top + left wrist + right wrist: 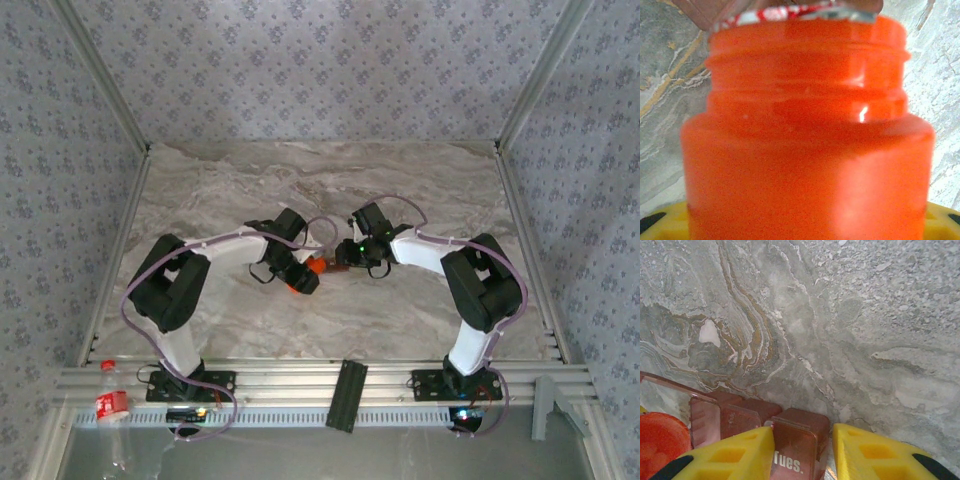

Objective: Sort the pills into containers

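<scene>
— Orange bottle (805, 150)?
— Clamped in left gripper (303, 277), mid-table.
— Containers (747, 422)?
— On marble table (850, 315), just beside bottle; "Tues." box between right gripper (803, 432) fingers. Gripped or loose, cannot tell.

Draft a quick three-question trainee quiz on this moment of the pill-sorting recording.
1. True or false: the left gripper is closed on the orange bottle.
2. Which label is printed on the compartment of the containers that sits between the fingers of the right gripper? A) Mon. B) Tues. C) Fri.
3. Fill in: in the right wrist view, the orange bottle sits at the lower ___ corner.
Key: 1 true; 2 B; 3 left.
</scene>
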Controlling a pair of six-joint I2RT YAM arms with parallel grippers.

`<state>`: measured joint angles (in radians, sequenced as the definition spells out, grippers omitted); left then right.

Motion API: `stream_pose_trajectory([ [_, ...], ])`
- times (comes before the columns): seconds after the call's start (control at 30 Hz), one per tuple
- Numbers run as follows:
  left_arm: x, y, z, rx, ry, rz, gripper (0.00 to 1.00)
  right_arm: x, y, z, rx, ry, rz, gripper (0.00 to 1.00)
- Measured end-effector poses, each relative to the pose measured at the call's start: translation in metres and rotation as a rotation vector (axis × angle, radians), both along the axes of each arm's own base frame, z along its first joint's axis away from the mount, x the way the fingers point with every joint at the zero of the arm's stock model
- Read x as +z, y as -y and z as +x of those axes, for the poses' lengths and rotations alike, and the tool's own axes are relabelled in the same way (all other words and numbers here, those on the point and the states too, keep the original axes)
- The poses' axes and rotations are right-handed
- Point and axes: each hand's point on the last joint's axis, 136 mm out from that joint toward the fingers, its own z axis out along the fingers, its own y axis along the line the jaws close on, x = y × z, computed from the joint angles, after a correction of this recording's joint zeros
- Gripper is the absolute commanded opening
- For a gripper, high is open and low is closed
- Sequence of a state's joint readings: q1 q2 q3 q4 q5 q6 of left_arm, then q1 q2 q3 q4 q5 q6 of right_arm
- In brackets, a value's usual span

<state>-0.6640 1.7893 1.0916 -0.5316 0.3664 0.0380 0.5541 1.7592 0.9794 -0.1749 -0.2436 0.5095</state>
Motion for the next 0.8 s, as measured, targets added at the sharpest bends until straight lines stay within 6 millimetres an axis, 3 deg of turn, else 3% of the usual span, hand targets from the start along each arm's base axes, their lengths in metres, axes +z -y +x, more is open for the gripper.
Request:
stream_pose_trajectory([
  [0.8, 0.0005, -0.0069, 0.0027, -0.012, 0.011, 0.051, 0.0, -0.0003, -0.0009, 0.0007, -0.006, 0.004, 0.008, 0.38],
])
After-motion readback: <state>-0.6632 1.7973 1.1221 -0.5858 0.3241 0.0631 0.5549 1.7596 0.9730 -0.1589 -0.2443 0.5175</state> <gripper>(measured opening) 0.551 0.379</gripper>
